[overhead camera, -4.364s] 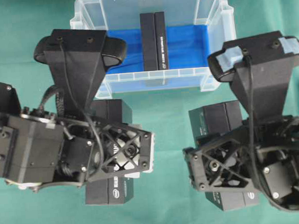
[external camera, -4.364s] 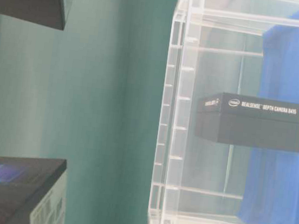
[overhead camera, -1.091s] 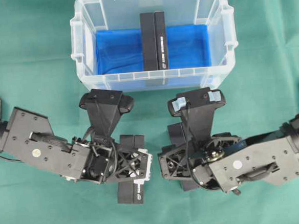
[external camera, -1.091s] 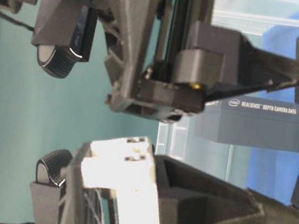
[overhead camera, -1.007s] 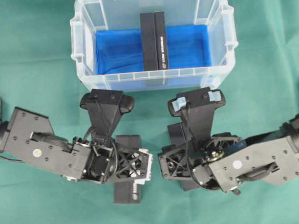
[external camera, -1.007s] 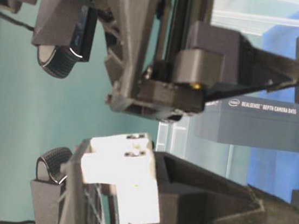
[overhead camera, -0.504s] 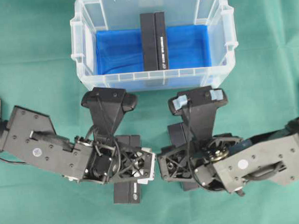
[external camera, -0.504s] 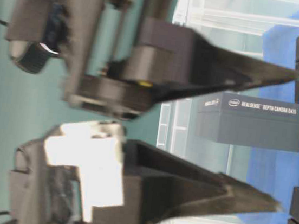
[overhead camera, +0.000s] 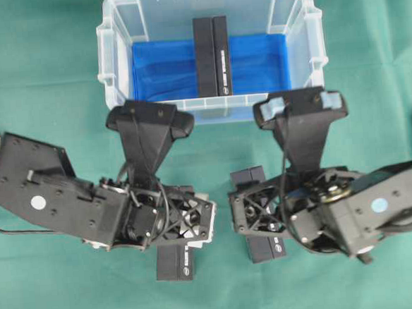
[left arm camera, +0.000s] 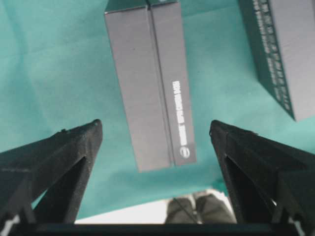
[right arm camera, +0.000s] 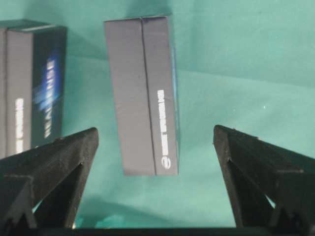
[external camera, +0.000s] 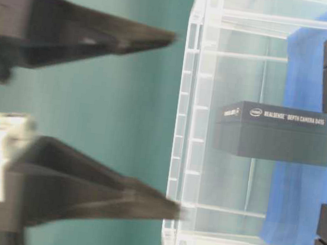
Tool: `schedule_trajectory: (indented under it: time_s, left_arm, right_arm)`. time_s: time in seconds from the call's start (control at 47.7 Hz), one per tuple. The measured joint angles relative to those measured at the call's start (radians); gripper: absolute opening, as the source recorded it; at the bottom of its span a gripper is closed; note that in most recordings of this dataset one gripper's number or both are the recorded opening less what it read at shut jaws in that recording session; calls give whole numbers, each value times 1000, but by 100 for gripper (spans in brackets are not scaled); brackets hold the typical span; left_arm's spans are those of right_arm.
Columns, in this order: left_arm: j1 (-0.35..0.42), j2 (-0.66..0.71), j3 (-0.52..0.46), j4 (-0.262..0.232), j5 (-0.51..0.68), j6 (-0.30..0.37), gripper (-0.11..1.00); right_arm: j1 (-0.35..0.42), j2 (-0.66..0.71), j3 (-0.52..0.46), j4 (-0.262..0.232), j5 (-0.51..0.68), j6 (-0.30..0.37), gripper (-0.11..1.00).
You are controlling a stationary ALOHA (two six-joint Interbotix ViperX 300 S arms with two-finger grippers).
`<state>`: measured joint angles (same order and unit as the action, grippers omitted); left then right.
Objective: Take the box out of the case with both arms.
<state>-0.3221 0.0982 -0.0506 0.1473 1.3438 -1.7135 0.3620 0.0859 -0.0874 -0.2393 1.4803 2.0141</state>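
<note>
A matte black rectangular box (overhead camera: 212,55) is lying in the translucent ribbed plastic case (overhead camera: 110,34); the left gripper (left arm camera: 155,135) and right gripper (right arm camera: 155,140) are hanging wide open, empty, over green cloth (overhead camera: 38,74).

Both arms matte black, boxy housings with small screws and white round stickers. Black cables run along the wrist mounts. Left wrist mount has a white piece; right hand (overhead camera: 261,220) camera mount has pale blue tape patches.
</note>
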Motion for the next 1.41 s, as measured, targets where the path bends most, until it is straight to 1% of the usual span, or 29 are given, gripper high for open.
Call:
schedule_trajectory:
  time_s: [0.147,0.315,0.399,0.525,0.629,0.776,0.965,1.406]
  left_arm:
    - [8,-8,-75,0,89,26,85]
    - [14,-11,-161,2,179,49,85]
    - [17,-11,-199,0,212,60,85]
    - [20,-11,-252,5,255,78,85]
    - [26,-11,-268,8,272,81,85]
    - [32,-11,-268,9,273,83,85]
    - [34,-11,-268,11,275,84,85]
    - [40,-11,-268,15,275,101,85]
  right_arm:
    - [-2,-15,-31,0,12,-29,92]
    - [0,-23,-83,0,64,-92,92]
    - [-2,-23,-120,0,124,-124,92]
    - [-5,-23,-184,-2,244,-163,92]
    - [-6,-23,-202,-2,305,-192,92]
    - [-8,-23,-202,-3,304,-206,92]
    - [-15,-23,-202,-5,253,-209,92]
    - [-17,-23,-202,-8,244,-209,91]
